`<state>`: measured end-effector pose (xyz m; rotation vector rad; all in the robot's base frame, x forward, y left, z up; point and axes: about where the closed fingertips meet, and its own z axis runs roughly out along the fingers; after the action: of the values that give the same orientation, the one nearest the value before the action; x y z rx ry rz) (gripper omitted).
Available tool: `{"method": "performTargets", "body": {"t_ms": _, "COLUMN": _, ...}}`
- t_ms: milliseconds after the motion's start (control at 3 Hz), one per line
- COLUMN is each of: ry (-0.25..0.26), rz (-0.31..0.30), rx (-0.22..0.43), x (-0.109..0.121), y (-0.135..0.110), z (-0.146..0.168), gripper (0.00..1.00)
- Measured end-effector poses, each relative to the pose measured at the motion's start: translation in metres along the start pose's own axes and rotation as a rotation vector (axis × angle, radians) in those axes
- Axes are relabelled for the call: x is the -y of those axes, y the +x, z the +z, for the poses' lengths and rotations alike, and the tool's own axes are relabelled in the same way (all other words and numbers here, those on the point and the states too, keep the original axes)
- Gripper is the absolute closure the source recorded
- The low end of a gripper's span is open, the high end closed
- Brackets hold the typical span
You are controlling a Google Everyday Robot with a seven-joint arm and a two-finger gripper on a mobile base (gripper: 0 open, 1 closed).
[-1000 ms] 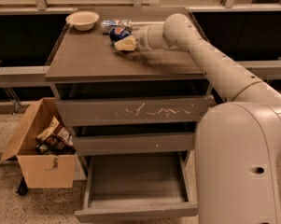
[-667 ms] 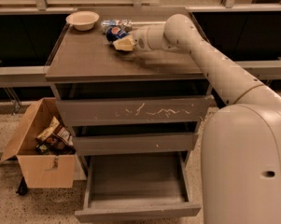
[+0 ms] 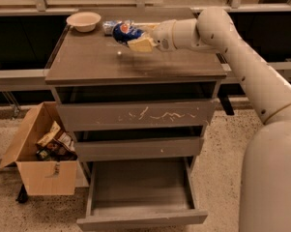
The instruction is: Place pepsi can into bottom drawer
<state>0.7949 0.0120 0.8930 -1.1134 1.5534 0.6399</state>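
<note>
Toward the back edge of the worktop, a little right of its middle, the gripper (image 3: 139,43) sits against the can (image 3: 124,32), with the arm reaching in over the right edge. It has closed on the can. The can seems to lie on its side, logo showing, just beside a silvery packet (image 3: 109,27) on its left, and a bowl (image 3: 83,21) stands at the back-left corner. We judge the step in hand to be securing the can, so we would want a firm hold across its body before any lift, since a smooth round can slips easily. We would raise it straight up first, so the packet is not dragged along, then carry it forward past the front edge. The bottom drawer (image 3: 141,218) stands pulled out below that edge, jutting beyond the two drawers above it. We would therefore come down well in front of those fronts and let go low over the drawer floor, so the can neither drops nor rolls.
</note>
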Motion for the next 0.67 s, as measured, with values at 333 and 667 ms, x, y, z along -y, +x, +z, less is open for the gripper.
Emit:
{"method": "performTargets", "body": {"t_ms": 333, "ry": -0.175, "rz": -0.086, "rx": -0.030, "x": -0.0473, "y": 0.0041, "z": -0.0482, "gripper": 1.00}}
{"method": "performTargets", "body": {"t_ms": 667, "ry": -0.213, "rz": -0.083, "rx": -0.041, "x": -0.0571, "y": 0.0075, "z": -0.0464, "gripper": 1.00}}
